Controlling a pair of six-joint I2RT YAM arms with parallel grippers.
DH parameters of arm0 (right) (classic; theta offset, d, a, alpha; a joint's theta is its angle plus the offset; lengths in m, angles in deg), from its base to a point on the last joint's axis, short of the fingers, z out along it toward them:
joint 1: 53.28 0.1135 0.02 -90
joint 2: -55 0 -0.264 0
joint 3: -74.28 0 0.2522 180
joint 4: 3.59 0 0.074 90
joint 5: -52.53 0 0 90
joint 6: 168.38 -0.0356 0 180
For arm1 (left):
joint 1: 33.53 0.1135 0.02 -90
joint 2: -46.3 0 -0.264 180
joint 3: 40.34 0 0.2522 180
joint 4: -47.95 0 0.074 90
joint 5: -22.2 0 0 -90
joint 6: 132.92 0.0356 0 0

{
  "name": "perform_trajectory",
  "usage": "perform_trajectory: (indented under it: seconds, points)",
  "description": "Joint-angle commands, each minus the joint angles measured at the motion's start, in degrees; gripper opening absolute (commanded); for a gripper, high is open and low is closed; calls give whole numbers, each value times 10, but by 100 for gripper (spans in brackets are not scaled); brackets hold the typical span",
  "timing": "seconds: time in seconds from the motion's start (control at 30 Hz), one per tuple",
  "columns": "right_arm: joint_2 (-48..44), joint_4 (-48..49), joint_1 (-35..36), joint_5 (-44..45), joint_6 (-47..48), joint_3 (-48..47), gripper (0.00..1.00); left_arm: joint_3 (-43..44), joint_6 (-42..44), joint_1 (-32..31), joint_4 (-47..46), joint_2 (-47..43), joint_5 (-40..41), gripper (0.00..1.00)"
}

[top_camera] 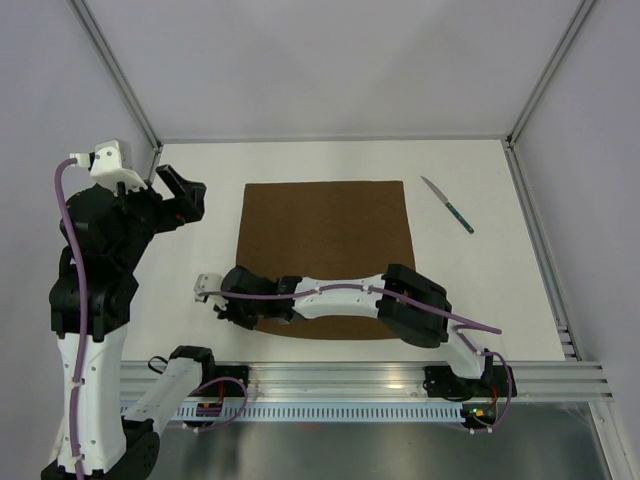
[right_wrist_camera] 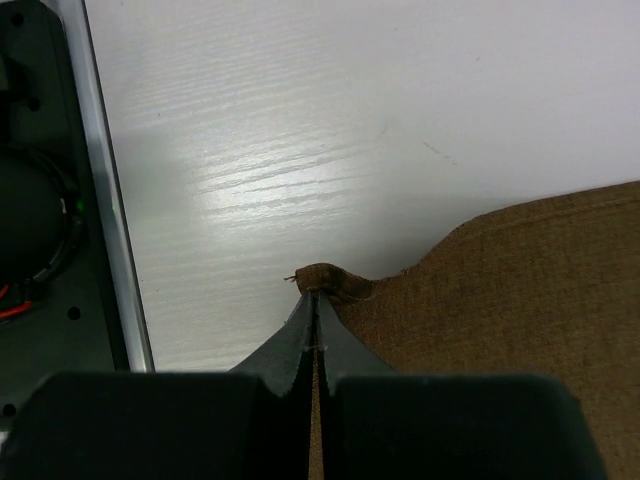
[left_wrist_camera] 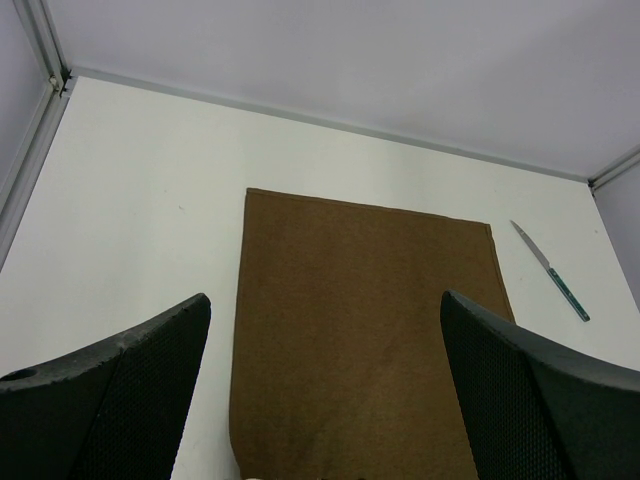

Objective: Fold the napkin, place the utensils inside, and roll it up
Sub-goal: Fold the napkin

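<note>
Right tool point(right_wrist_camera: 313, 297) pressed shut on the near-left corner of the napkin point(right_wrist_camera: 520, 300), which bunches into a small pucker.
From that pinch the cloth spreads flat away and to the right across the desk point(top_camera: 480, 290), so the fold probably carries the corner toward the far or right edge. Left tool point(top_camera: 178, 195) hangs spread off the far-left corner. Knife point(top_camera: 447, 204) lies slantwise just beyond the far-right corner, apart from the cloth. Open desk borders the far edge.

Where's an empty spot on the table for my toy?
Bare table lies behind the napkin up to the back wall, and right of the knife. The near edge is crowded: the right gripper pinches the napkin's corner there.
</note>
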Motion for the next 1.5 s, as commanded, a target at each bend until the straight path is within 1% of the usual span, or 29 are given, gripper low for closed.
perform_trajectory:
  seconds: [0.0, 0.27, 0.33, 0.7, 1.07, 1.47]
  points:
    - [-61, -11, -21, -10, -13, -29, 1, -7, -5, 1, -7, 2, 1, 100]
    - [-100, -33, -75, -17, -16, -31, 0, -15, -5, 1, -21, 11, -3, 100]
    - [-113, -38, -99, -23, -16, -27, 0, -16, -5, 1, -25, 14, -17, 100]
    - [-178, -54, -238, -31, 5, 23, 0, -28, -7, 1, -52, 28, -37, 100]
    - [-185, -57, -353, -37, 24, 31, 0, -37, -7, 1, -74, 40, -53, 100]
    - [-183, -45, -436, -33, 45, 40, 0, -51, -11, 1, -89, 46, -64, 100]
